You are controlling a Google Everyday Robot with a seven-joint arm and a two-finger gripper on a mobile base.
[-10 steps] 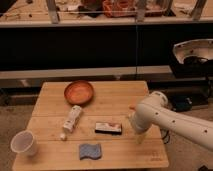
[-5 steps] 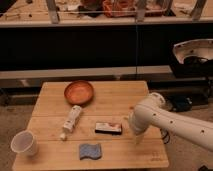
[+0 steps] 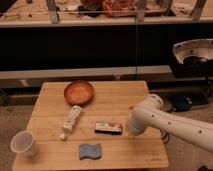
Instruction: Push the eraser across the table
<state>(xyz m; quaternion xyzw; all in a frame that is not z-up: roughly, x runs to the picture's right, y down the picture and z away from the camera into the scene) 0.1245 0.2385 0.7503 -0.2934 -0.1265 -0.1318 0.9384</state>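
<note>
The eraser (image 3: 108,128) lies flat on the light wooden table (image 3: 115,102), right of centre; it has a white top with a reddish mark and black sides. My white arm reaches in from the right. Its gripper (image 3: 130,130) hangs low over the tabletop just right of the eraser's right end, largely hidden by the arm's own body. I cannot tell whether it touches the eraser.
An orange bowl (image 3: 78,92) sits at the back left. A white capped tube (image 3: 71,121) lies left of the eraser and a blue wavy sponge (image 3: 90,150) in front of it. A white cup (image 3: 23,143) stands at the front left corner.
The arm's end has edged slightly left and down toward the eraser's right end. The eraser and the other objects have not moved.
</note>
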